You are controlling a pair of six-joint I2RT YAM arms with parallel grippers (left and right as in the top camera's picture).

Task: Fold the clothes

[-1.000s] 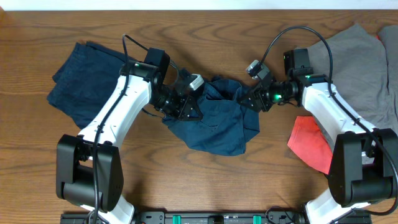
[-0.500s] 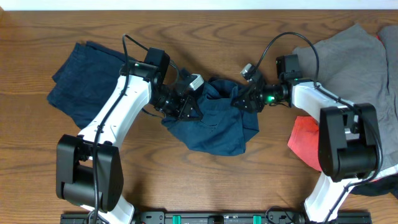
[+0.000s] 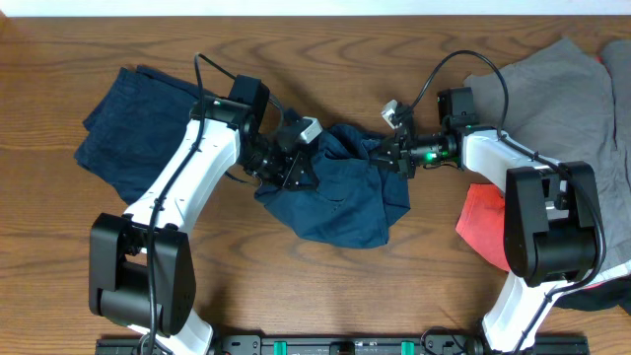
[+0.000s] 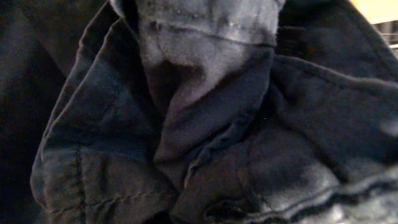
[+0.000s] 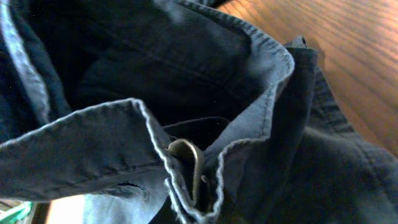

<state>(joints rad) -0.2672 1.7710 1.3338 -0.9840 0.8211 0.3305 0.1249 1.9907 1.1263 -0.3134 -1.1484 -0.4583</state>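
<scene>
Blue garment point(image 3: 345, 202) is lying between left claw point(image 3: 299, 170) and right claw point(image 3: 386, 156), both at its top edge; both clenched, left claw holding it, right claw's hold unclear.

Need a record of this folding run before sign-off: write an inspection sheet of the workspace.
Surface: wooden table, bare grain in front.
Job's things: blue garment bunched at centre; navy garment left; grey garment and red cloth right.
Clutter: nothing seen.
Grippers: left gripper and right gripper sit at the blue garment's upper corners; both shut, the left holding the fabric, the right's grip cannot be told.
Cables: left cable and right cable, black, loop above the arms.
Surroundings: white strip beyond the far edge; black rail in front.
</scene>
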